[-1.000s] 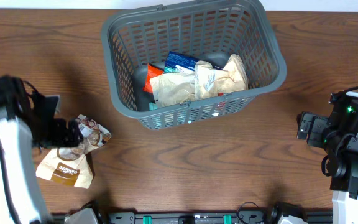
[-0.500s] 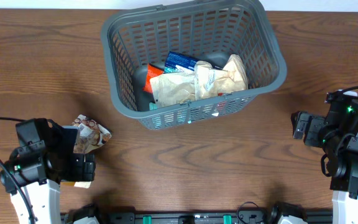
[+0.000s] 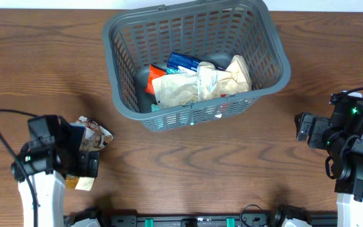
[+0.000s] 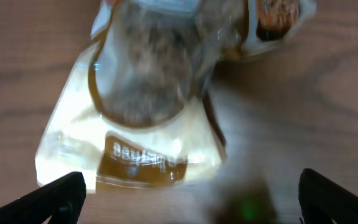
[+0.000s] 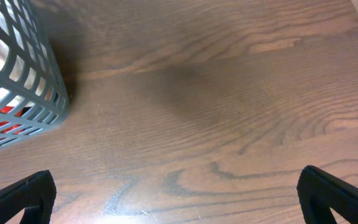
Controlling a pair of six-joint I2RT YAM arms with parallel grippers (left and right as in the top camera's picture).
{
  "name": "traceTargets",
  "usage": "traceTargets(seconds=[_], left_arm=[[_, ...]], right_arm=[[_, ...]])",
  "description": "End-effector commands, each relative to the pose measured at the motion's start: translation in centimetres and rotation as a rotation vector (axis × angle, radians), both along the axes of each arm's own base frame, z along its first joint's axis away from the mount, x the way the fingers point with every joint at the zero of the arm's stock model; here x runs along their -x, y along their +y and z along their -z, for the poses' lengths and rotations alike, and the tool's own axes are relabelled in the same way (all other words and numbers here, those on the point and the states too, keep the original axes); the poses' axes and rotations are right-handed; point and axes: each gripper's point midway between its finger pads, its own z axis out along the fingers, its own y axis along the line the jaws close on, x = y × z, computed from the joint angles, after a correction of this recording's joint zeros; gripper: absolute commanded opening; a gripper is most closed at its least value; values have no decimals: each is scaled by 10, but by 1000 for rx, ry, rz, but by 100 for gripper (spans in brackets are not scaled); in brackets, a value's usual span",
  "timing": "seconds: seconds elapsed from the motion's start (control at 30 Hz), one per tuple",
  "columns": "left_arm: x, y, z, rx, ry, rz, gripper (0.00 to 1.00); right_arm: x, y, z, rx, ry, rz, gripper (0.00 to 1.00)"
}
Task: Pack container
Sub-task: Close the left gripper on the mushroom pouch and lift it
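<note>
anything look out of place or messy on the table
Nothing looks spilled. A tan pouch with a clear window lies askew outside the basket, beneath the left gripper. The packs inside the basket sit in a crumpled heap.

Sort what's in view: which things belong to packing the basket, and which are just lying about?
Belongs to the job:
container
snack packs already inside it
cream-and-brown pouch on the table
left gripper over it, fingers open

Just there:
right gripper, open over bare table beside the container
black rail at the near edge
</note>
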Motion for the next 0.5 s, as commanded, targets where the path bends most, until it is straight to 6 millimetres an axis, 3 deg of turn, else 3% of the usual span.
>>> traceTargets(seconds=[0.0, 0.23, 0.47], left_arm=[[-11, 4, 13, 0, 22, -34, 99], [-32, 10, 37, 11, 48, -52, 98], [-32, 13, 49, 1, 103, 55, 99]], right_arm=[[0, 4, 2, -10, 2, -12, 99], [0, 4, 2, -10, 2, -12, 99], [0, 4, 2, -10, 2, -12, 99]])
